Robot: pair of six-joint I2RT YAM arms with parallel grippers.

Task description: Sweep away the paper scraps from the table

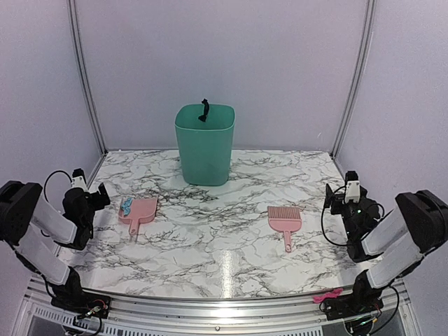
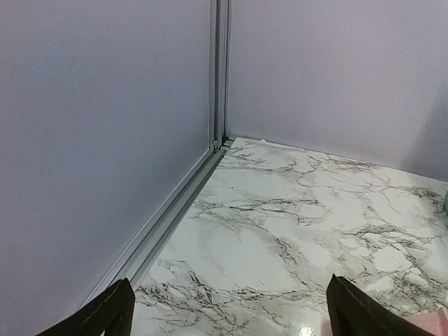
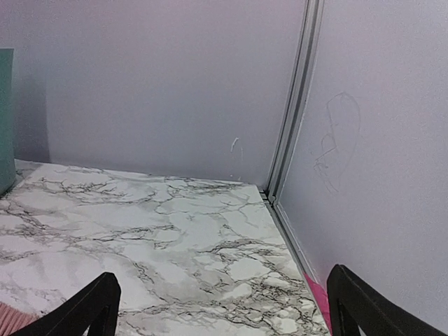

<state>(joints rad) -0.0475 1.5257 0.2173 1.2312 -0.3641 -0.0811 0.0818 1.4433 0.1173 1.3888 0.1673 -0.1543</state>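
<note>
We see the marble-patterned table [image 1: 210,246] carrying three things — a teal bin [image 1: 204,148], a pink dustpan [image 1: 140,211], a pink comb-like brush [image 1: 285,220].

top: high, rear, looking down | wrists: low, close, facing back — share table [image 1: 231,241]

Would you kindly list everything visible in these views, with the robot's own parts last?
table: one, white marble with dark veins, under everything
bin: one, teal, back centre
black bit: one, on the bin's rim; too small to identify
dustpan: one, pink, left side
scrap: one, light blue, in the dustpan
brush: one, pink, right side
pink item: one, at the front rail, right
left gripper: one, black, open, empty
right gripper: one, black, open, empty
</note>
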